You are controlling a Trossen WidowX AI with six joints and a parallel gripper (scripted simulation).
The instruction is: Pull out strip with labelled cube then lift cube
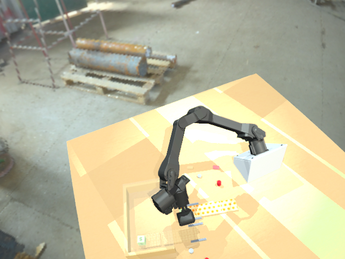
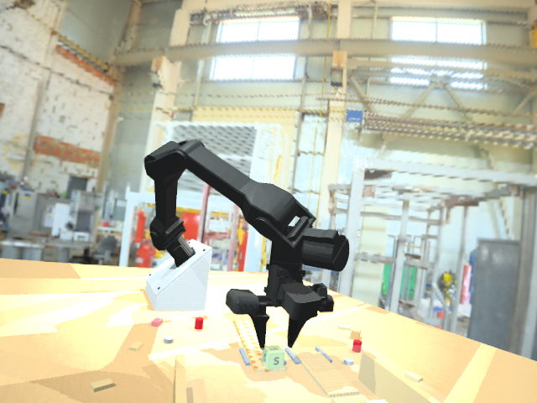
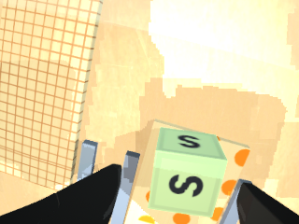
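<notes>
The dotted strip (image 1: 217,207) (image 2: 246,333) (image 3: 227,187) lies between grey-blue bars and looks like one piece. A green cube (image 2: 273,358) (image 3: 184,184) marked S sits on its far end. In the top view the arm hides most of this cube. A gridded strip (image 1: 181,236) (image 2: 329,374) (image 3: 42,84) lies alongside, with a gap across it; a second cube (image 1: 141,239) marked S is at its far end. My gripper (image 2: 276,346) (image 3: 180,183) points down at the cube on the dotted strip. Its fingers are partly open, one on either side in the wrist view, and hold nothing.
A low-walled enclosure (image 1: 126,217) (image 2: 390,377) surrounds the gridded strip's far end. Grey-blue bars (image 1: 198,239) (image 2: 244,356) (image 3: 87,159) flank the strips. Red cylinders (image 1: 219,183) (image 2: 198,322), pale discs (image 1: 199,176) (image 2: 168,339) and a pink block (image 1: 215,167) (image 2: 157,321) lie around.
</notes>
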